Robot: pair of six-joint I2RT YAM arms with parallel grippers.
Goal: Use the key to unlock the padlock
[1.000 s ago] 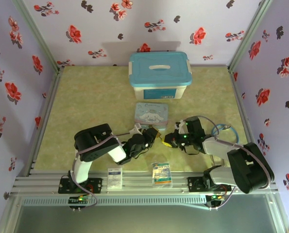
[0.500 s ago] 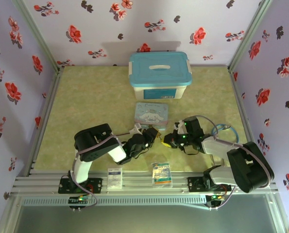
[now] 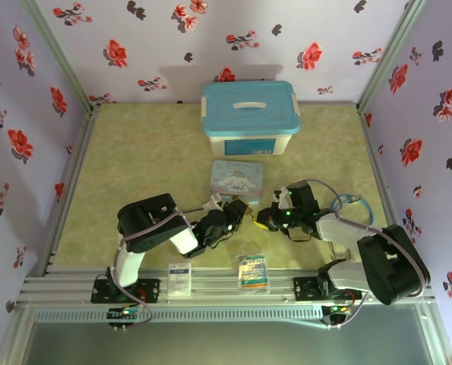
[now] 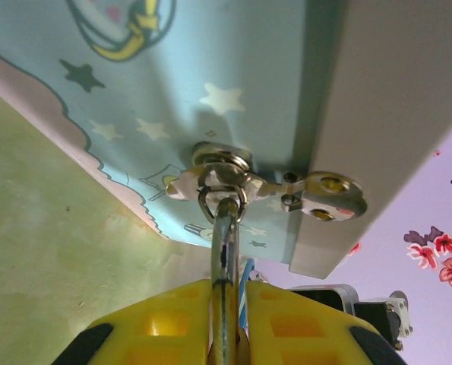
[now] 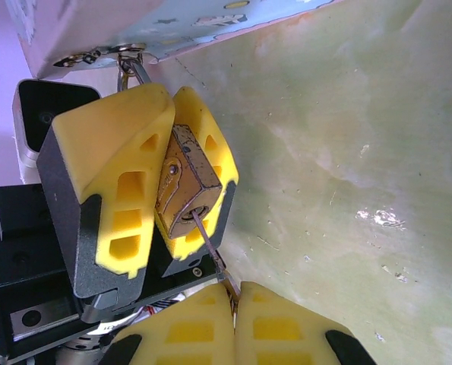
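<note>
Seen from above, the left gripper (image 3: 238,212) and the right gripper (image 3: 266,219) meet nose to nose in the lower middle of the frame, just below the cartoon tin (image 3: 237,178) on the green worktop (image 3: 150,160). The small things between them are too tiny to make out there. The right wrist view supplies them. In its left half, the left gripper's yellow fingers (image 5: 119,152) are clamped on the brass padlock (image 5: 181,186), whose keyhole end faces down. The thin key (image 5: 209,247) slants from that keyhole to the bottom edge, where the right gripper is pinched tight on its head; how far the tip sits in the hole cannot be told. The left wrist view shows the padlock's other end: the silver shackle (image 4: 224,243) rises from between the fingers at bottom centre and hooks through the ring (image 4: 222,199) of the tin's clasp (image 4: 320,194).
</note>
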